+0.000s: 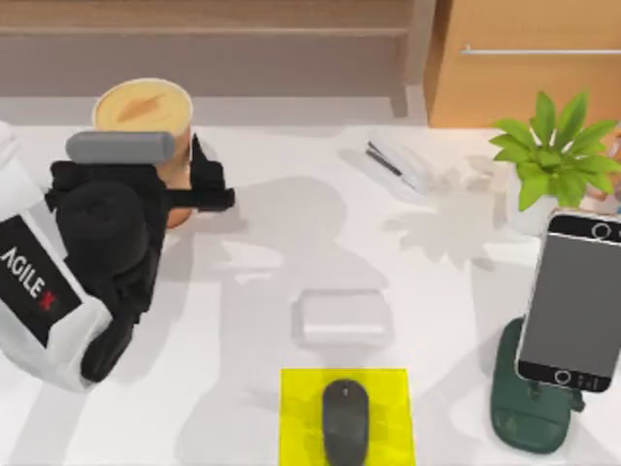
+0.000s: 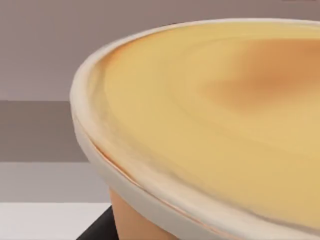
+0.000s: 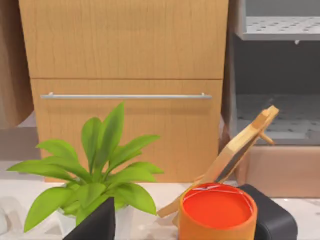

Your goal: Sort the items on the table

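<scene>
1. Table (image 1: 262, 291): we record a plain white top carrying every item listed below.
2. Left gripper (image 1: 194, 184): we place it at the table's far left, at the drink cup. One dark finger (image 1: 209, 175) lies along the cup's right flank; the opposite finger is hidden beneath the wrist. We judge the fingers closed around the cup.
3. Drink cup (image 1: 143, 107): orange-tan, upright, at the far left corner, with a foamy cream top and pale rim. In the left wrist view the rim and foam (image 2: 215, 125) sit very close to the camera, the orange wall below them.
4. Mouse (image 1: 345, 422): small, dark grey, resting on a yellow mat (image 1: 296, 408) at the near edge, about mid-table.
5. Smartphone (image 1: 572, 301): black screen, silver edges, propped on a dark green stand (image 1: 524, 408) at the near right.
6. Right gripper: a dark finger tip (image 3: 97, 222) shows at the edge of the right wrist view; we cannot tell whether the fingers are open or closed.
7. Grey-white box (image 1: 344, 318): just behind the yellow mat, apart from it.
8. Potted plant (image 1: 553, 155): green leaves, far right, behind the smartphone.
9. White stapler-like object (image 1: 403, 163): far side, left of the plant.
10. Orange round tub (image 3: 217, 212): seen in the right wrist view, beside the plant, with a tilted wooden frame (image 3: 240, 150) behind it.
11. Wooden drawer unit (image 3: 125, 90): beyond the table, with a metal handle.
</scene>
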Controlling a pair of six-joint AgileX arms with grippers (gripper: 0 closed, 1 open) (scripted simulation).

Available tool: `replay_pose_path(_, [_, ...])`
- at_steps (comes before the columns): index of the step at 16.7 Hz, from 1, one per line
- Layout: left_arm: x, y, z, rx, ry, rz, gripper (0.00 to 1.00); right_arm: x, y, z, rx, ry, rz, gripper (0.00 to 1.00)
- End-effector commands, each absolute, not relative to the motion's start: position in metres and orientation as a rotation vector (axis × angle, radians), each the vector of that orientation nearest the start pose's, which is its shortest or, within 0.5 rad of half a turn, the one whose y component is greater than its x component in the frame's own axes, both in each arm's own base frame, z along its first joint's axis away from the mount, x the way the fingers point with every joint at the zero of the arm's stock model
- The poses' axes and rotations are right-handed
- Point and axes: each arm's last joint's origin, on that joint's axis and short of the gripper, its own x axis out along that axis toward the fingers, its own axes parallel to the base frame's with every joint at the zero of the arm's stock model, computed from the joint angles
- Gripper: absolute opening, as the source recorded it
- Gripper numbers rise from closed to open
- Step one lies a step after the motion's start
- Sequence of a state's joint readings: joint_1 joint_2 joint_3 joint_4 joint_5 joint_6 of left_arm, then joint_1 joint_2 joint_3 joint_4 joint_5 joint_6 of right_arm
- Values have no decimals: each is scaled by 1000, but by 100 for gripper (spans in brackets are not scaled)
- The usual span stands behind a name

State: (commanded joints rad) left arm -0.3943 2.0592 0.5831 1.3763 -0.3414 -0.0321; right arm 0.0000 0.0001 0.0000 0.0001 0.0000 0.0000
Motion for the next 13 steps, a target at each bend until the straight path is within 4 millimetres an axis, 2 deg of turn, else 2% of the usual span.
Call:
replay_pose_path(4, [308,-115,84,-8,99,-28,0,106,-1,160,0,0,0,100])
replay_pose_path(5, [310,-116,89,-17,74,-32,0,106,-1,160,0,0,0,100])
replay_pose_path(7, [318,-120,109,-45,1,-49,0,106,-1,160,0,0,0,100])
replay_pose_path(13, [349,-121,189,-99,-200,-103,0,106,-1,160,0,0,0,100])
